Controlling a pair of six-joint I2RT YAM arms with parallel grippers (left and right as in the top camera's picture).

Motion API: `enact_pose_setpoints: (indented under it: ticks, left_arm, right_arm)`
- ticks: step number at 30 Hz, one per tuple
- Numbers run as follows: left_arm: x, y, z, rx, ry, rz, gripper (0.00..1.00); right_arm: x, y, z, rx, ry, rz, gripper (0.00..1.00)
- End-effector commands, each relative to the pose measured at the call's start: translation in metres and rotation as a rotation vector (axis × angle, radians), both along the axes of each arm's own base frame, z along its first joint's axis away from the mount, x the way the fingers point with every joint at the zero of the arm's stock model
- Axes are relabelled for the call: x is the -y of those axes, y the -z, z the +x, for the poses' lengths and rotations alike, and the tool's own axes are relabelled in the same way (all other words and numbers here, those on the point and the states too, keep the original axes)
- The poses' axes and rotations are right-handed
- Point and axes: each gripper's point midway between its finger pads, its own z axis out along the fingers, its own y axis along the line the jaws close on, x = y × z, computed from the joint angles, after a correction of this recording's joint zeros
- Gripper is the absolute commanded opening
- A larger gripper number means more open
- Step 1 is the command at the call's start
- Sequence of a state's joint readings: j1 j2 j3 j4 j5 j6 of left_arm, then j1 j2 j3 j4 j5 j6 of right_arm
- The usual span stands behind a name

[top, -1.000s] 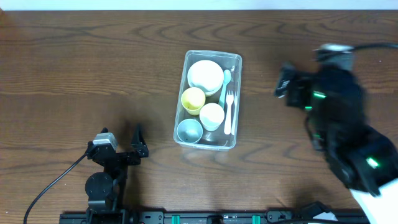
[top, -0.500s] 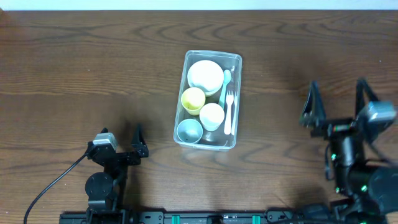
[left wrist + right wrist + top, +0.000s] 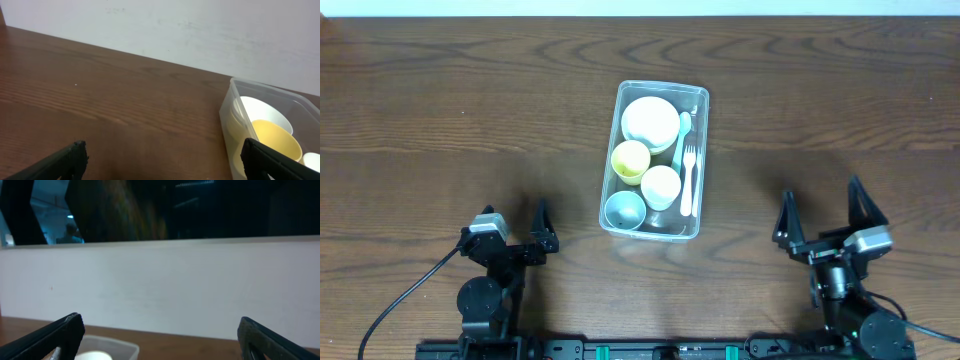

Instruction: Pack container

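Container [image 3: 663, 86] sits mid-desk, full of cups [image 3: 661, 185] and a bowl [image 3: 650, 118]: thin clear plastic, probably light but flexy and slick, so best taken by the rim on both long sides; left fingers [image 3: 544, 222] and right fingers [image 3: 787, 225] spread wide, empty, by the near edge.

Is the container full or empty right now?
Full: container holds white bowl, yellow cup, white cup, blue cup, spoon and fork.

We are seeing a dark brown wood-grain worktop [image 3: 440, 100] and a clear container [image 3: 702, 95]. We are also seeing a white bowl [image 3: 650, 120], yellow cup [image 3: 631, 158] and pale blue cup [image 3: 624, 209].
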State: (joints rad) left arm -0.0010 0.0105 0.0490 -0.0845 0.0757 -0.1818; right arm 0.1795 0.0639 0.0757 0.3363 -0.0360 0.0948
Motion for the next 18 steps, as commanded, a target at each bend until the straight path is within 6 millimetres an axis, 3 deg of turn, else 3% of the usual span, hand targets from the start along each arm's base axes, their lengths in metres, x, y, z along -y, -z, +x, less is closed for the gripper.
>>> enact_pose_setpoints:
  ticks: [1, 9, 18]
  left_arm:
    - [0.000, 0.016, 0.000, -0.035, 0.005, 0.015, 0.98]
    - [0.000, 0.016, 0.000, -0.035, 0.005, 0.015, 0.98]
    - [0.000, 0.016, 0.000, -0.035, 0.005, 0.015, 0.98]
  right_arm:
    - [0.000, 0.014, -0.001, 0.014, -0.003, -0.008, 0.99]
    - [0.000, 0.038, 0.006, -0.081, 0.000, -0.027, 0.99]
    - [0.003, 0.101, 0.016, -0.333, 0.024, -0.080, 0.99]
